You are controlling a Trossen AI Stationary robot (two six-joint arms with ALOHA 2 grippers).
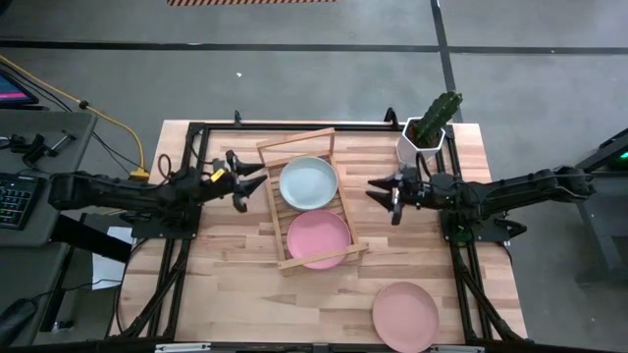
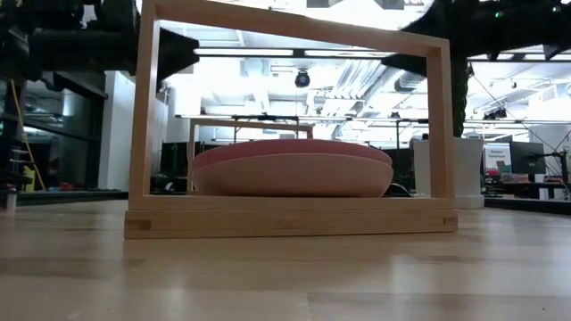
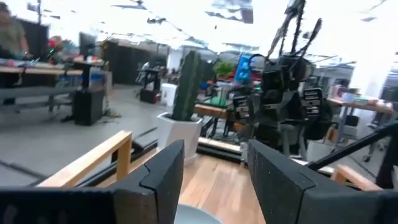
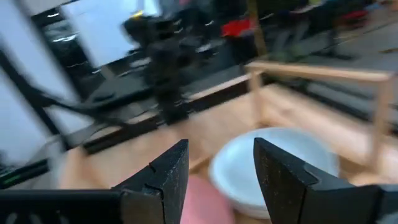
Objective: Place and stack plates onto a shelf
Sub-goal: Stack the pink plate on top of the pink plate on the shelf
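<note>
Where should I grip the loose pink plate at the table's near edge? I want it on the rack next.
Grip the pink plate by its thin raised rim, probably on the side facing the right end effector, coming down from above. It lies flat and alone on the table, so only the rim offers a hold.

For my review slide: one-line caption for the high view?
Open left gripper and right gripper flank the shelf holding mint-blue plate and pink plate; another pink plate waits near the table edge.

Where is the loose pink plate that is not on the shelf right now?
In the high view the loose pink plate lies on the table near its front edge on the right-arm side, apart from the shelf and its own pink plate.
</note>
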